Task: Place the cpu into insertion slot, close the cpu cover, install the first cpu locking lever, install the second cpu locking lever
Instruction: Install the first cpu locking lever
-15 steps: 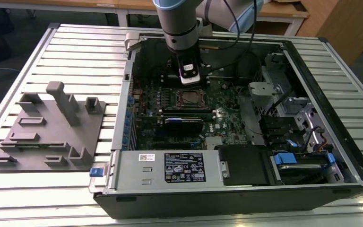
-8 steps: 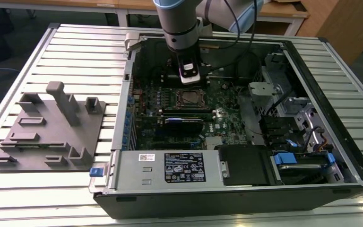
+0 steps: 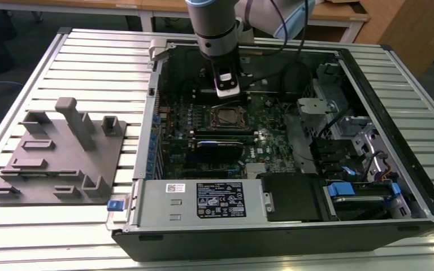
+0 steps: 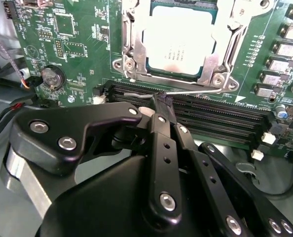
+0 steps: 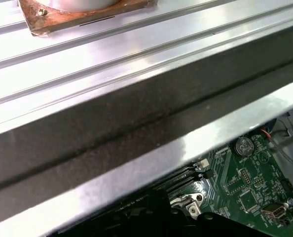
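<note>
End effector (image 4: 162, 100) closed, tips together, stood at the crosswise cpu locking lever (image 4: 196, 91), just above the cpu (image 3: 228, 117) in the exterior view.

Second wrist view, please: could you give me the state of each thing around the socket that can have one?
cpu: seated in the insertion slot, metal top up.
cpu cover: closed over the cpu.
locking lever: lying low along the slot's edge; latched or not, cannot tell.
pincer: shut, tip at that lever.
memory slots: empty.
</note>
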`<action>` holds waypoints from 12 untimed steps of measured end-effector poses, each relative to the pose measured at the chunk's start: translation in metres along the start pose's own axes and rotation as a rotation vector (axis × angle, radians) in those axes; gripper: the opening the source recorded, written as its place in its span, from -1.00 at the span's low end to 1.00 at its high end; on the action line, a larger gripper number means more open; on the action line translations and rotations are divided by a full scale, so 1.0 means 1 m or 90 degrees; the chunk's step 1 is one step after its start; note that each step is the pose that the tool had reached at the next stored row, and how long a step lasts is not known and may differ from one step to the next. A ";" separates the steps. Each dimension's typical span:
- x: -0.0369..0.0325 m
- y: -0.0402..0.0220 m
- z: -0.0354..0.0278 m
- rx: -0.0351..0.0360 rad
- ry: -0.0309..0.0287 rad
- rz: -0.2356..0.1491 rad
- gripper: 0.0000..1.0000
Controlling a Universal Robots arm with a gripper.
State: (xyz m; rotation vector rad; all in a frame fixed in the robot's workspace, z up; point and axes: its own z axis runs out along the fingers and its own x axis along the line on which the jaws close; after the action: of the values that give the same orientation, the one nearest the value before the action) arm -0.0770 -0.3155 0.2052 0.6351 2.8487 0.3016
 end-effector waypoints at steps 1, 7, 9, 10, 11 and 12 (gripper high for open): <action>-0.0002 0.0002 -0.0009 0.0000 0.0000 0.000 -0.79; -0.0004 -0.0001 -0.0012 -0.0001 0.0000 0.000 -0.79; -0.0007 -0.0007 -0.0010 0.0001 0.0000 0.000 -0.79; -0.0008 -0.0010 -0.0007 0.0000 0.0000 0.000 -0.79; -0.0009 -0.0011 -0.0005 0.0001 -0.0001 0.000 -0.79; -0.0010 -0.0012 -0.0003 0.0002 -0.0002 0.001 -0.79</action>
State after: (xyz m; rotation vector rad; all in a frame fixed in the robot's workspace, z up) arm -0.0766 -0.3170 0.2054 0.6373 2.8482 0.3012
